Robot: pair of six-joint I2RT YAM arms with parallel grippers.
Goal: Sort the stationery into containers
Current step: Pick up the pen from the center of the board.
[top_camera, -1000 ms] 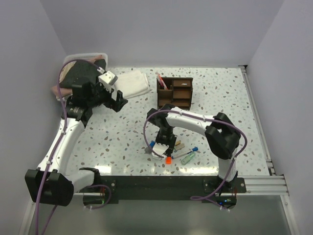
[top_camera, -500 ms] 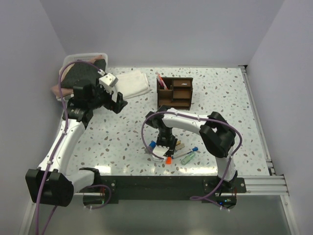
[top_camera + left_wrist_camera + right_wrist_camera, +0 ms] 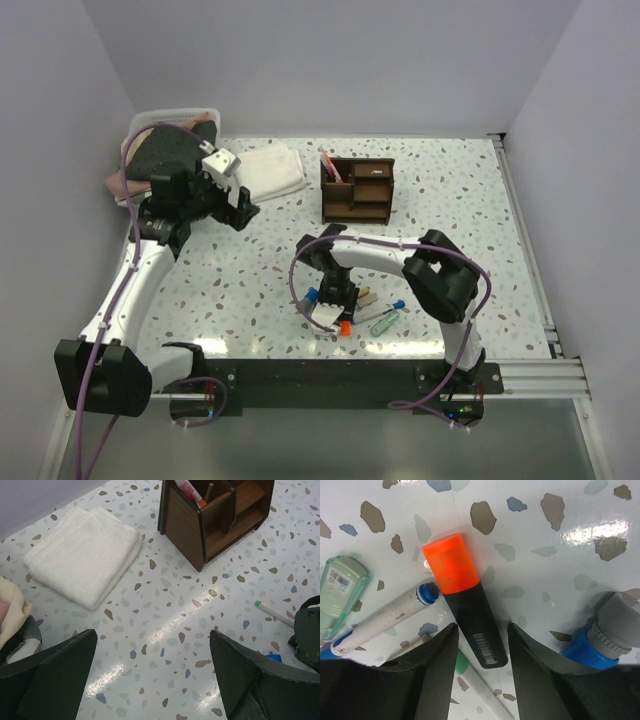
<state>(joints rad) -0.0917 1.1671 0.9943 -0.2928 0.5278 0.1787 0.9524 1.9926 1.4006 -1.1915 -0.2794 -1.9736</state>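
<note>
The orange-capped black highlighter (image 3: 465, 605) lies flat on the table, its black barrel between the fingers of my open right gripper (image 3: 482, 630), with a small gap on each side. A white pen with a blue tip (image 3: 385, 617), a pale green item (image 3: 340, 595), a white pen with a green band (image 3: 480, 685) and a blue-and-grey marker (image 3: 607, 635) lie around it. In the top view the right gripper (image 3: 335, 305) is low over this cluster. The dark brown organiser (image 3: 358, 190) holds a red pen (image 3: 190, 490). My left gripper (image 3: 152, 675) is open, empty and raised, left of the organiser.
A folded white cloth (image 3: 82, 555) lies left of the organiser. A white bin of folded clothes (image 3: 165, 135) stands at the back left corner. A white pen with a green tip (image 3: 272, 612) lies near the right arm. Walls close the table on three sides.
The right arm's elbow has swung left and its gripper has settled slightly lower over the highlighter. The left arm has hardly moved.
</note>
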